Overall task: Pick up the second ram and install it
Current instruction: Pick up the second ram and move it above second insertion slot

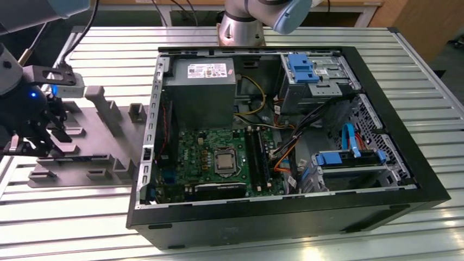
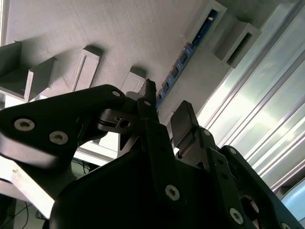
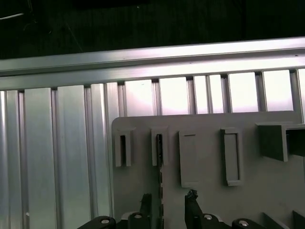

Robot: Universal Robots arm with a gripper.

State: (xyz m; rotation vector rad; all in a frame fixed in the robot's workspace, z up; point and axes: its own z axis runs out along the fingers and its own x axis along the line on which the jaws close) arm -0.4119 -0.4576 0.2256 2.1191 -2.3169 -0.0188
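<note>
A slatted metal table (image 1: 87,217) carries everything. An open black computer case (image 1: 290,217) lies on it, just beside the rack on the exterior view's right, with a green motherboard (image 1: 195,157) on its floor. The grey rack (image 1: 108,141) lies flat on the table, studded with upright slotted holders. The arm's base (image 1: 243,27) stands beyond the case, well apart from the rack.

The black gripper (image 1: 29,136) hangs over the rack's edge farthest from the case, at the exterior view's left. In both wrist views it points down at the rack (image 3: 205,167), with the table's slats (image 3: 71,143) running past the rack's rim.

The ram (image 2: 183,56) stands on its long edge on the rack (image 2: 71,28). Its far end sits in one of the slotted holders and its near end reaches in between the gripper's fingers (image 2: 183,119). In the first wrist view the ram (image 3: 160,157) shows edge-on as a thin dark line running from a holder down towards the gripper (image 3: 167,196).

The fingers (image 3: 191,198) are spread partway and straddle the ram's near end, with a gap on either side, narrower on one. They grip nothing.
</note>
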